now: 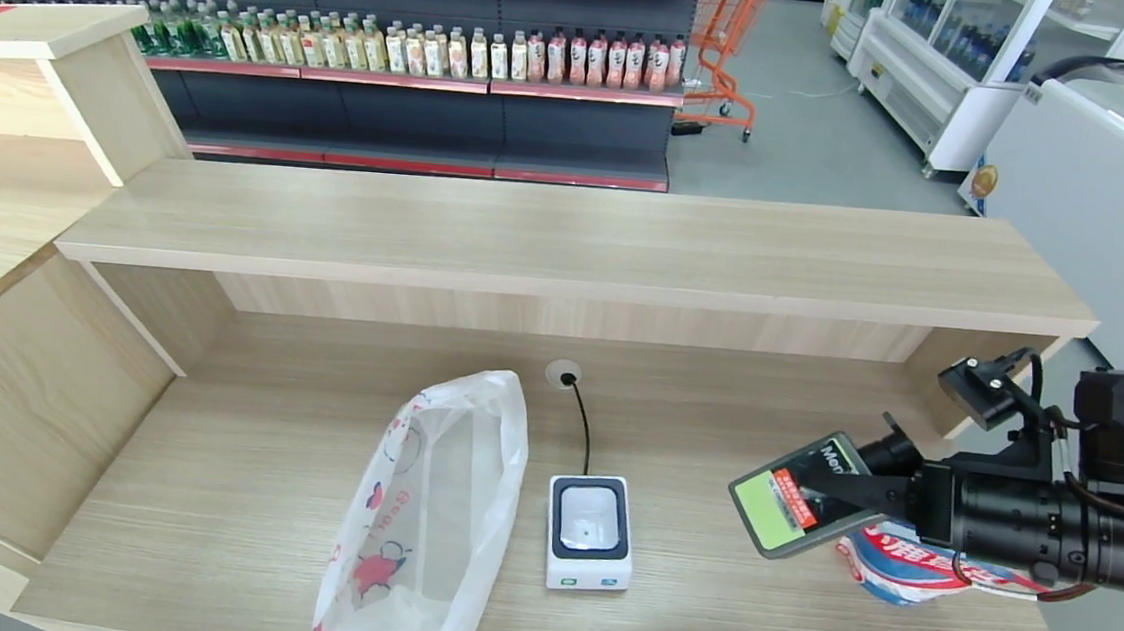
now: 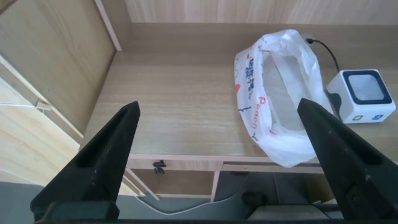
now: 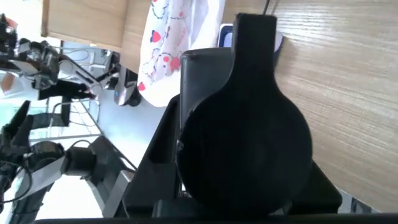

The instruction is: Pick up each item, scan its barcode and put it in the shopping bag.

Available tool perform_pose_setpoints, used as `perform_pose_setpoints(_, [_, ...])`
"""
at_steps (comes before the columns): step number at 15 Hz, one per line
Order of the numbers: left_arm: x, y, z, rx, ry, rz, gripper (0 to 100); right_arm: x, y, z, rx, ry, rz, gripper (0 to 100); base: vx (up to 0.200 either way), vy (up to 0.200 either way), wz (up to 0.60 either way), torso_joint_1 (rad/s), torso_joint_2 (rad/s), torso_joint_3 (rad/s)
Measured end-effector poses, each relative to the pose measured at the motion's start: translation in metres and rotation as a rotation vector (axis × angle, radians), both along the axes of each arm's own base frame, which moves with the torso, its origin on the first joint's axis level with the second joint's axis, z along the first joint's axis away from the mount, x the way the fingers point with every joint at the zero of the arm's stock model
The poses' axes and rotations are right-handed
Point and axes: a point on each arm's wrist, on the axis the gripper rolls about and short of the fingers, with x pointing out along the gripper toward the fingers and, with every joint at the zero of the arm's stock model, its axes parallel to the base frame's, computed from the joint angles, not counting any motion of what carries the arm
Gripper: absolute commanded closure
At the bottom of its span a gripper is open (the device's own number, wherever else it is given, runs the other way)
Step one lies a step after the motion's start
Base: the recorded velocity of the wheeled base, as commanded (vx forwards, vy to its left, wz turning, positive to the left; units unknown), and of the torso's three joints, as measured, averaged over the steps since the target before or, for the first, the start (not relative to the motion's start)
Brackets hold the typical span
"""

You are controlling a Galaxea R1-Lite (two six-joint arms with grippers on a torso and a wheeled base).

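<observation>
Head view: the right gripper point(image 1: 824, 492) at the right of the frame is clamped on a flat dark box point(image 1: 766, 507), holding it in the air by one end with its green-and-red label facing up. Under it a soft blue, white and red packet point(image 1: 888, 572) lies on the counter point(image 1: 749, 621). The shopping bag point(image 1: 425, 525) lies open at lower centre, with the white scanner point(image 1: 589, 530) just beside it. The box looks stiff, light and probably slick, so a grip across its broad faces should hold. The packet would likely crumple and suits a pinch across its middle. Left wrist view: the left gripper point(image 2: 219, 106) hangs with its fingers wide apart and empty, off the counter's near edge, with the bag and scanner beyond. Right wrist view: one dark finger point(image 3: 249, 130) lies across the box, with the bag and a corner of the scanner behind it.
</observation>
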Motion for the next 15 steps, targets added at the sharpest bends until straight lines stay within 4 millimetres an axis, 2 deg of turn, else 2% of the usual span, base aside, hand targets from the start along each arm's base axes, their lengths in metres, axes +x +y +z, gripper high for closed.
perform_pose_setpoints(5, [0.0, 0.0, 0.0, 0.0, 0.0, 0.0, 0, 0.003, 0.012, -0.002, -0.044, -0.004, -0.015, 100, 0.0, 0.2, 0.0, 0.001, 0.0, 0.003])
perform_pose_setpoints(10, [0.0, 0.0, 0.0, 0.0, 0.0, 0.0, 0, 0.027, 0.016, -0.032, -0.131, 0.082, -0.109, 100, 0.0, 0.0, 0.0, 0.0, 0.0, 0.0])
perform_pose_setpoints(15, [0.0, 0.0, 0.0, 0.0, 0.0, 0.0, 0, 0.047, 0.031, -0.063, -0.148, 0.176, -0.081, 100, 0.0, 0.0, 0.0, 0.0, 0.0, 0.0])
